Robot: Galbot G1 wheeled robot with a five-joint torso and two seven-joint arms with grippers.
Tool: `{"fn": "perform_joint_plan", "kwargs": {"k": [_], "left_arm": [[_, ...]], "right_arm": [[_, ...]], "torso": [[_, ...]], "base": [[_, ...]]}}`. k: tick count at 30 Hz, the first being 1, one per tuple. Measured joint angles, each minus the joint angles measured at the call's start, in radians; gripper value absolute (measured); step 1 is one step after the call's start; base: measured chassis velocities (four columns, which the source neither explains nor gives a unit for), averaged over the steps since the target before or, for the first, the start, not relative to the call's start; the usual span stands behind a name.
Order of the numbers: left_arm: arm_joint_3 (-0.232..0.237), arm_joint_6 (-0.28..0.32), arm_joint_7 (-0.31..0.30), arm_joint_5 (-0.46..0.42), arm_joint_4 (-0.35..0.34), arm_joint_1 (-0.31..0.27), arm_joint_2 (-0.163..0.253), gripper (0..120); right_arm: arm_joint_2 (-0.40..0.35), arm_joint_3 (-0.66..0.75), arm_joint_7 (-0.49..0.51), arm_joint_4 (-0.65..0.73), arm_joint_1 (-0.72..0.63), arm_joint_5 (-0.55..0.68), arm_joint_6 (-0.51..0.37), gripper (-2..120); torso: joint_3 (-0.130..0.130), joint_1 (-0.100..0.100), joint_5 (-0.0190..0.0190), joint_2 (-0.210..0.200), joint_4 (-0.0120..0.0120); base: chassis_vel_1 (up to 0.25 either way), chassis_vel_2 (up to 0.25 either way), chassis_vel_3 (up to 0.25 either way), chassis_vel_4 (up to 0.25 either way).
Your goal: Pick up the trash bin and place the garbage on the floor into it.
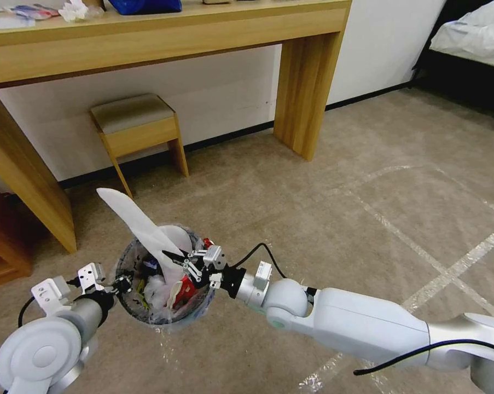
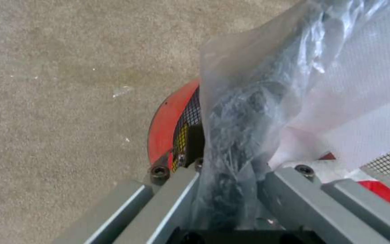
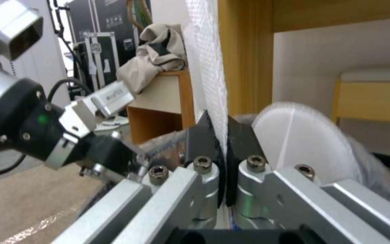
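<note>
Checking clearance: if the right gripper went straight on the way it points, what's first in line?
Likely the left gripper, clamped on the bin rim opposite. The right gripper is shut on an insole over the bin, pointing across it at the left one. Depth unclear.

Trash bin point(image 2: 170, 118) mostly behind plastic liner point(image 2: 249, 112)

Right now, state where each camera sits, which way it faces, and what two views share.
Head view: high on the robot, facing forward and down at the floor and desk; both arms show, left gripper on the trash bin rim.
Left wrist view: faces down onto carpet, fingers astride the bin's bagged rim.
Right wrist view: faces sideways toward the desk; right gripper pinches the white insole.
Shared: head and right wrist views both show the insole.
</note>
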Motion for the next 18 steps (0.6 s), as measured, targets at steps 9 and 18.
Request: {"fn": "perform_joint_plan", "kwargs": {"k": [9,18], "left_arm": [[0.005,0.000,0.001,0.000,0.016,-0.013,-0.001,0],[0.008,0.000,0.000,-0.004,0.021,-0.032,-0.002,0]], "right_arm": [[-0.019,-0.014,0.022,0.041,0.034,-0.001,-0.021,0],[-0.036,-0.038,0.042,0.065,0.021,-0.012,-0.028,0]], "torso": [[0.000,0.000,0.0000,0.000,0.0000],[0.000,0.000,0.0000,0.000,0.0000]], "base": [[0.000,0.000,0.000,0.000],[0.000,0.000,0.000,0.000]]}}
